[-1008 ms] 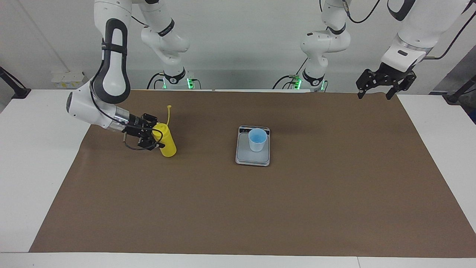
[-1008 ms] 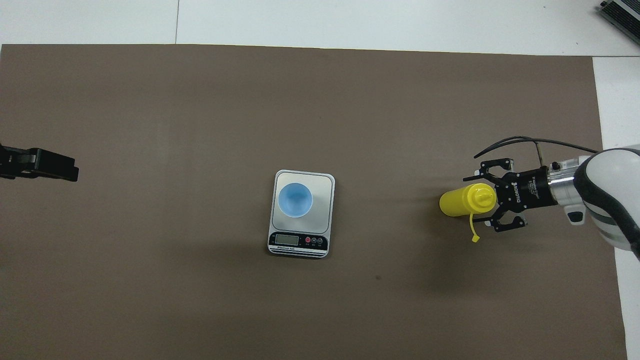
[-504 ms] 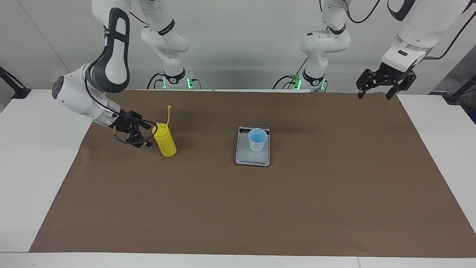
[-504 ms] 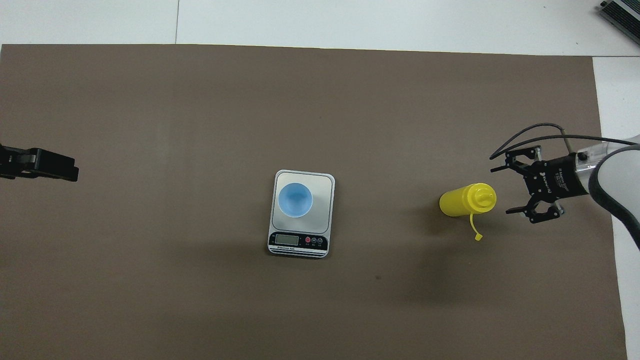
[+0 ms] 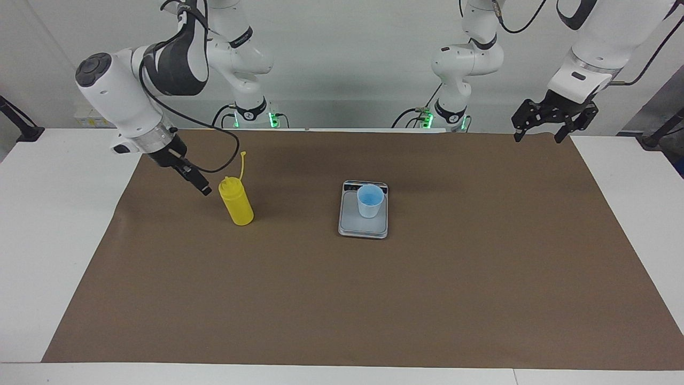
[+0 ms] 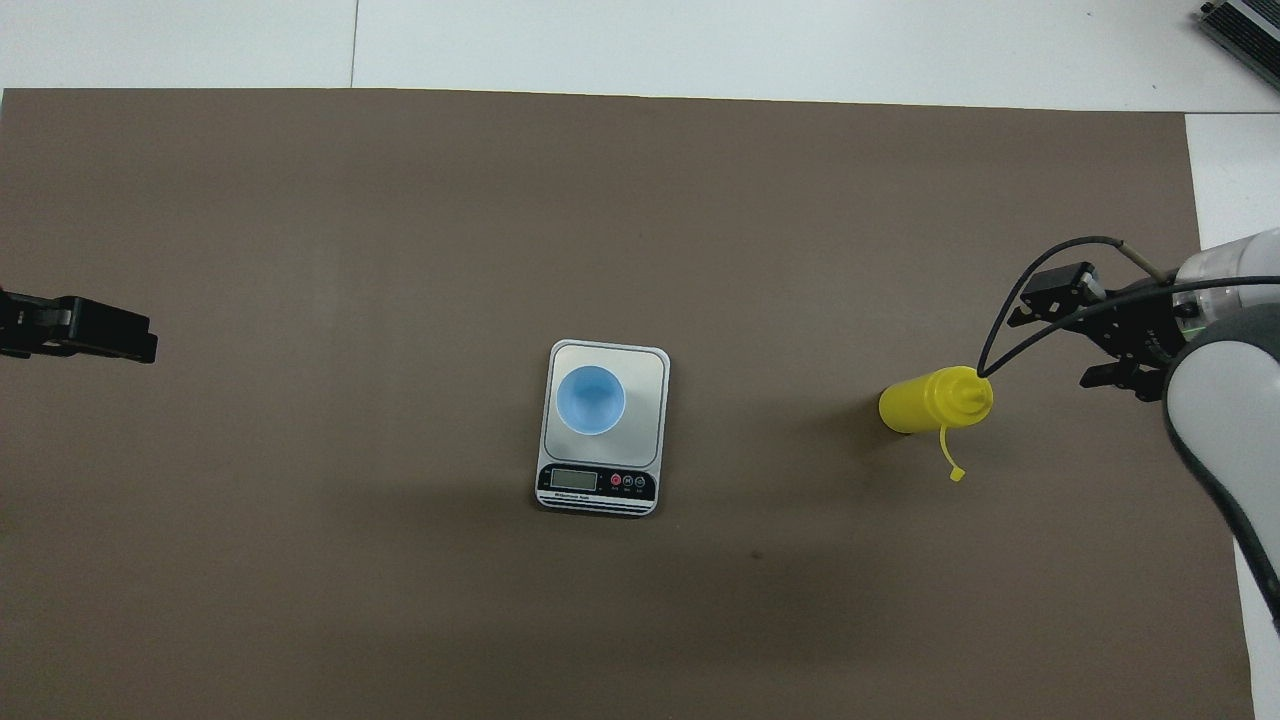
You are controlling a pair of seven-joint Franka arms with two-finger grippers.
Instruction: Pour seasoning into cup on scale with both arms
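Now backed off the yellow squeeze bottle (image 5: 236,203), right gripper (image 5: 193,179) empty, jaws apart; left gripper (image 5: 552,121) waiting, jaws spread; blue cup (image 5: 370,200) on scale (image 5: 362,227). Apparently not finished.

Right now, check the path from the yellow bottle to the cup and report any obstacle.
Nothing visible stands between them. The yellow bottle stands upright toward the right arm's end, the cup sits on the scale, and only bare brown mat lies between.

Cup (image 5: 370,200) on scale (image 5: 363,227) mid-table, seasoning bottle (image 5: 237,202) upright well apart toward the right arm's end
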